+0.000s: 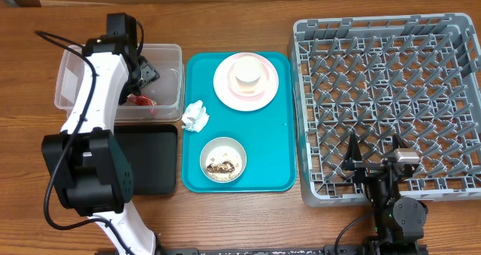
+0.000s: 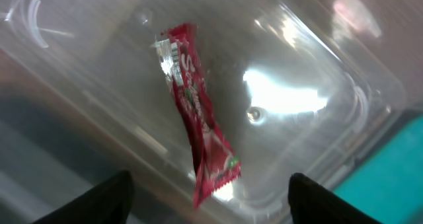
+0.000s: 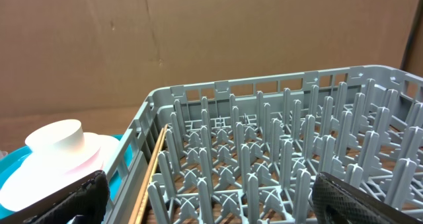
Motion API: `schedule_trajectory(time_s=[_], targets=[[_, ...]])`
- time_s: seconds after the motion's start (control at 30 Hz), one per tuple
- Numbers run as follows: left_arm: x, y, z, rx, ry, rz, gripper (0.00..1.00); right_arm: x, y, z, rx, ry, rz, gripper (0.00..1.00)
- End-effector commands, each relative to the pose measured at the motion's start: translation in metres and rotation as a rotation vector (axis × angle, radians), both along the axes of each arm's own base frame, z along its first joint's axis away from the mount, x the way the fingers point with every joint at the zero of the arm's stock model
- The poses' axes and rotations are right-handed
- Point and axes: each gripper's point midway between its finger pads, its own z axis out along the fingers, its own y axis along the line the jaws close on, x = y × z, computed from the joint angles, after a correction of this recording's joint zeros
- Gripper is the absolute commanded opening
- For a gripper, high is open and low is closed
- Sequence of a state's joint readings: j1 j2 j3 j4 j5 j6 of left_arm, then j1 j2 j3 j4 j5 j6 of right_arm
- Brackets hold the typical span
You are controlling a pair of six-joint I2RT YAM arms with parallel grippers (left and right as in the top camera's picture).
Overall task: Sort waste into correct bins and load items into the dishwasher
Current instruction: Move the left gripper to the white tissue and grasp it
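Note:
The red snack wrapper [image 2: 198, 131] lies loose inside the clear tub [image 1: 169, 53]; it also shows in the overhead view [image 1: 140, 99]. My left gripper [image 2: 208, 187] hangs open over the tub [image 2: 344, 85], above the wrapper, holding nothing. The crumpled napkin [image 1: 196, 116] lies at the teal tray's left edge. The pink plate [image 1: 225, 86] carries the cream cup [image 1: 246, 71]. One whitish bowl [image 1: 222, 160] holds rice and brown scraps. My right gripper [image 3: 211, 201] is open and empty over the front of the grey dish rack [image 3: 264, 151]. I see no second bowl.
The black tray [image 1: 150, 159] lies in front of the tub, beside the teal tray [image 1: 282, 135]. The dish rack [image 1: 391, 97] fills the right side. In the right wrist view the plate [image 3: 99, 148] and cup [image 3: 56, 137] show left of the rack.

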State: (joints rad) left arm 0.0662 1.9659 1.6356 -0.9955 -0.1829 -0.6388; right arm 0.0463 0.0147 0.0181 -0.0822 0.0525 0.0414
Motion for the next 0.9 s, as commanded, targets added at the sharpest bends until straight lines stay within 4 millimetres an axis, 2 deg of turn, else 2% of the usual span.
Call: schedule_trajectory(time_s=[0.0,0.1,0.17,0.33,0.43,0.6,0.8,0.87], targets=[[0.015,-0.001,0.039,0.002,-0.046,-0.080,0.70,0.000,-0.002,-0.001,0.005,-0.006,-0.009,1.00],[0.012,-0.009,0.066,0.006,-0.047,-0.134,0.55,0.000,-0.002,-0.001,0.005,-0.006,-0.009,1.00],[0.006,-0.023,0.084,0.001,-0.048,-0.194,0.47,0.000,-0.002,-0.001,0.005,-0.006,-0.009,1.00],[-0.028,-0.062,0.110,0.006,0.003,-0.330,0.47,0.000,-0.002,-0.001,0.005,-0.006,-0.009,1.00],[-0.050,-0.088,0.113,0.002,0.060,-0.432,0.45,0.000,-0.002,-0.001,0.005,-0.006,-0.009,1.00],[-0.071,-0.132,0.109,-0.004,0.127,-0.586,0.46,0.000,-0.002,-0.001,0.005,-0.006,-0.009,1.00],[-0.080,-0.170,0.093,0.015,0.147,-0.702,0.47,0.000,-0.002,-0.001,0.005,-0.006,-0.009,1.00],[-0.082,-0.176,0.086,0.022,0.155,-0.749,0.46,0.000,-0.002,-0.001,0.005,-0.006,-0.009,1.00]])
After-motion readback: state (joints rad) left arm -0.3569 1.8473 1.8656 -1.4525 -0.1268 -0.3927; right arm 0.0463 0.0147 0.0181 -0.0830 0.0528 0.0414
